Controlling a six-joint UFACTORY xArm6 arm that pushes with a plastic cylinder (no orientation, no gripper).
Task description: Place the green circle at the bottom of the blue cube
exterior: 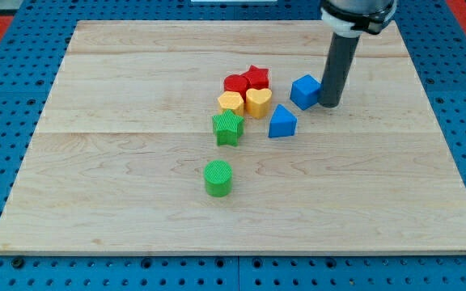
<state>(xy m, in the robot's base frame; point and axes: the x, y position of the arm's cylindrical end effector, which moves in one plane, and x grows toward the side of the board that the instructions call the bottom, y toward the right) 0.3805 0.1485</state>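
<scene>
The green circle, a short green cylinder, stands alone on the wooden board towards the view's bottom centre. The blue cube sits up and to the right of it. My tip rests on the board right against the blue cube's right side, far from the green circle.
A blue triangle lies just below-left of the blue cube. A cluster to its left holds a red star, a red cylinder, a yellow heart, a yellow hexagon and a green star. The wooden board lies on a blue pegboard.
</scene>
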